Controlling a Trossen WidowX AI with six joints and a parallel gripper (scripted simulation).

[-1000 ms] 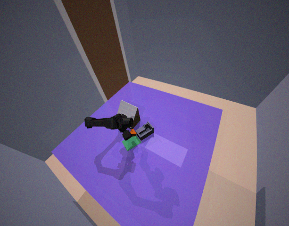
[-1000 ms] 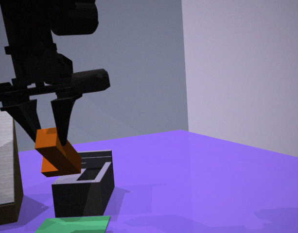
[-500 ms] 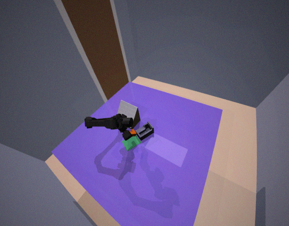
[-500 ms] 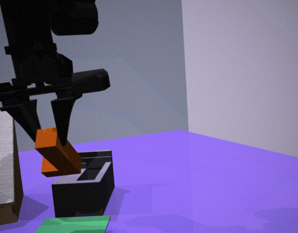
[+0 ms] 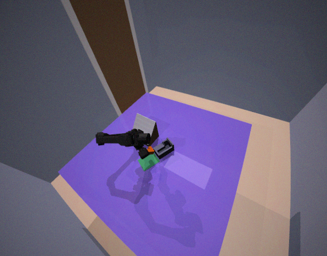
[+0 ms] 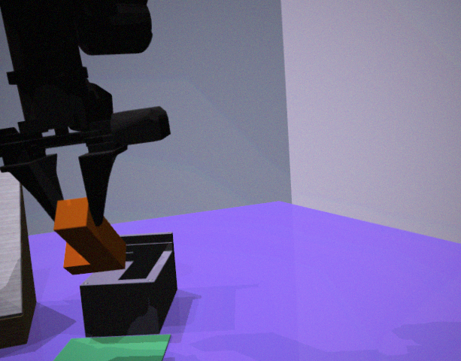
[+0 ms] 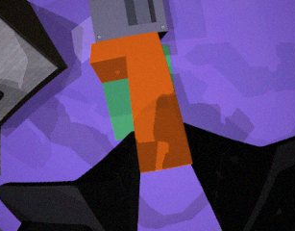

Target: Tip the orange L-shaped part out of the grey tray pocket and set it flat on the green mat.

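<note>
My gripper (image 6: 79,211) (image 7: 159,133) is shut on the straight end of the orange L-shaped part (image 5: 150,150) (image 6: 71,215) (image 7: 149,82). The part is in the air, tilted, with its L-shaped end lower than the pinched end. The grey tray (image 5: 157,153) (image 6: 106,310) (image 7: 109,21) stands on the purple surface, its pocket empty. The green mat (image 5: 144,166) (image 6: 144,347) (image 7: 119,108) lies beside the tray; in the wrist view the part hides much of it.
A block with a sloping light grey face (image 5: 143,124) (image 6: 4,248) (image 7: 22,63) stands close to the tray, on the other side of the part. The tray has a raised wall (image 6: 148,238) at its far end.
</note>
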